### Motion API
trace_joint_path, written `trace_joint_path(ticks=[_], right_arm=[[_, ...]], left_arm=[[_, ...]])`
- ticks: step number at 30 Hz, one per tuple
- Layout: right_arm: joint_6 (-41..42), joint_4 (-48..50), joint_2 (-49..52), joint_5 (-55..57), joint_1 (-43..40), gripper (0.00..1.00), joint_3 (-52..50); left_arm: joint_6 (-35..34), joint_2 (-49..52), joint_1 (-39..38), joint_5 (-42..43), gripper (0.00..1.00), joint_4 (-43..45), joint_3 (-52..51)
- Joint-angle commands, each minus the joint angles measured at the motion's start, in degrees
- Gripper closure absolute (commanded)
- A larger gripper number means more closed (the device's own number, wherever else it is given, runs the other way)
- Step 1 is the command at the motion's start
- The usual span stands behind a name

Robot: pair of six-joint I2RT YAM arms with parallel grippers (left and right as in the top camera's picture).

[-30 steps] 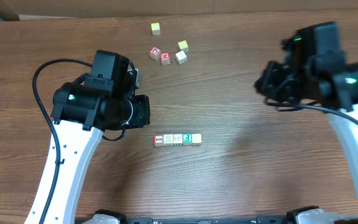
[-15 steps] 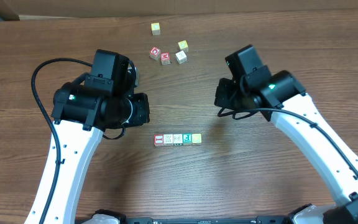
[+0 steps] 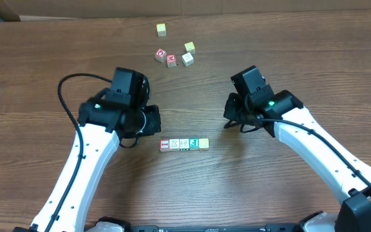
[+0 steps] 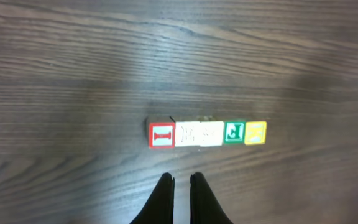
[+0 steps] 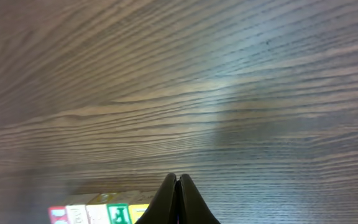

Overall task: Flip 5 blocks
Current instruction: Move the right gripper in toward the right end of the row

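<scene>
A row of five blocks [image 3: 184,144] lies on the wooden tabletop [image 3: 288,51] between the two arms, each touching its neighbour in a straight line. From the robot's left the row runs: a red block [image 4: 161,135] with an "I"-like mark, two pale whitish blocks [image 4: 187,134] [image 4: 211,133], a green block [image 4: 234,132], and a yellow block [image 4: 255,132]. The left fingers [image 4: 161,199] are drawn almost together, with only a thin slit between the tips. They hold nothing and point down from well above the table, nearest the red end, without touching. The right fingers [image 5: 168,202] are pressed tight together, also holding nothing. In the right wrist view the row sits cut off at the bottom edge, the yellow end nearest them. Seen from overhead, the left arm [image 3: 118,109] is above the red end and the right arm [image 3: 269,106] is off beyond the yellow end. Well apart, at the far side of the tabletop, lie five loose blocks [image 3: 172,51], two of them red.
</scene>
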Motion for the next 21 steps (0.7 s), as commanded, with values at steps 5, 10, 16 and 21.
trace_joint_path(ticks=[5,10,16,21], right_arm=[[3.1,3.2,2.1,-2.2,0.2,0.96,-4.5],[3.8,4.9,6.8,-2.3,1.4,0.96,-5.7],[4.7,5.0,11.4,-2.2,2.9,0.96,-5.7],[6.3,4.4,12.1,-2.4,3.0,0.96,-6.3]], left_arm=[[-1.6,0.5,0.3,-8.0,0.96,2.9,-4.2],[-2.5,2.9,0.3,-6.3,0.96,2.8,-4.2],[-1.7,8.8,0.3,-6.3,0.96,2.9,-4.2],[-0.6,13.4,0.3,-6.4,0.96,3.7,-4.2]])
